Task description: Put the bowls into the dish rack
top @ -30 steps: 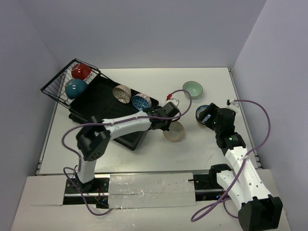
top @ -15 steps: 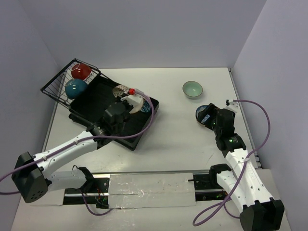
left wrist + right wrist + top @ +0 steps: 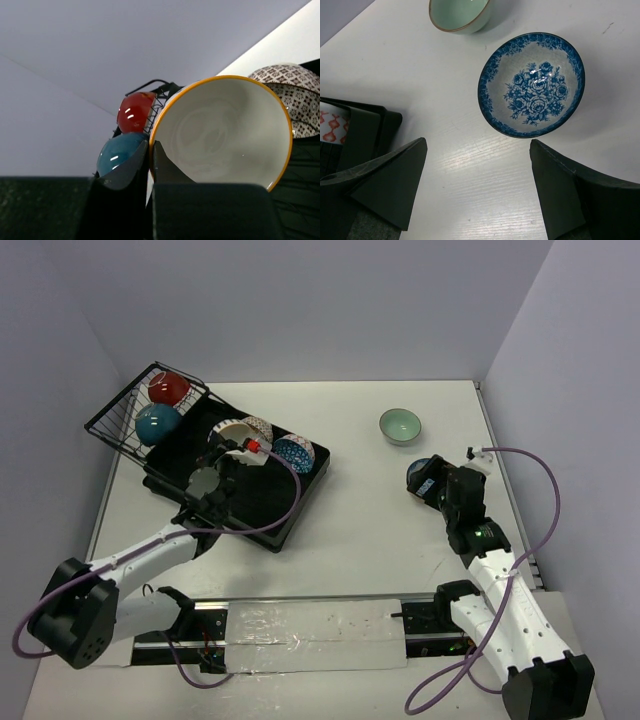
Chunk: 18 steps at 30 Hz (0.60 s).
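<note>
The black dish rack lies at the left, its wire basket holding a red bowl and a teal bowl. A lattice-patterned bowl and a blue speckled bowl stand on edge in the tray. My left gripper is shut on the rim of a cream bowl, held on edge beside the lattice bowl. My right gripper is open above the table, just short of a blue floral bowl. A mint green bowl sits on the table beyond it.
The rack's far right corner shows at the left of the right wrist view. White walls enclose the table at the back and on both sides. The right arm's cable loops beside it.
My left arm has carried the cream bowl leftwards from the table beside the rack to over the tray, next to the lattice bowl. The right arm has barely moved.
</note>
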{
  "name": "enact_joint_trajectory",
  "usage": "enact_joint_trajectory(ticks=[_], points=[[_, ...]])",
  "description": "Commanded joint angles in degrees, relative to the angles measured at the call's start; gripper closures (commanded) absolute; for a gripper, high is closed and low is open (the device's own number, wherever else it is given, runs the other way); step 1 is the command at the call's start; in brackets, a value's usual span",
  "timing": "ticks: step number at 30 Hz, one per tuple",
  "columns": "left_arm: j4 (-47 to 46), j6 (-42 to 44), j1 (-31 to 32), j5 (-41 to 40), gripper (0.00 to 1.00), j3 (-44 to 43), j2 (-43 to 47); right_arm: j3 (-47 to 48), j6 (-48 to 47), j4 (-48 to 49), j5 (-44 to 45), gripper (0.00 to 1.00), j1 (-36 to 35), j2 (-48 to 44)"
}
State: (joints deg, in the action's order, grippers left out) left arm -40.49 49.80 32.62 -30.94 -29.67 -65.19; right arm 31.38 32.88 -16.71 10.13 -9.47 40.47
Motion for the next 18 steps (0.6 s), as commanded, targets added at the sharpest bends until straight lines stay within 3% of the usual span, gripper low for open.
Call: enact_joint_trajectory(ticks=[1,5,11,18], points=[[-16.8,5.4,-0.5,4.1,0.90,0.8,-2.9,-0.3,-1.0,1.5,1.9,0.09,-0.9,-1.1],[-24.9,9.3,-0.5,4.2,1.00,2.2,-7.6,-0.6,-1.1,1.2,3.1,0.08,-1.5,-1.7],[-34.9,13.3,-1.0,3.9,1.00,4.5,-14.3,-1.1,-1.1,1.1,4.7,0.08,-2.8,-2.4],[-34.0,11.2,-1.8,3.7,1.00,5.7,-14.2,-1.4,-1.0,1.5,5.6,0.07,-3.6,-2.2]])
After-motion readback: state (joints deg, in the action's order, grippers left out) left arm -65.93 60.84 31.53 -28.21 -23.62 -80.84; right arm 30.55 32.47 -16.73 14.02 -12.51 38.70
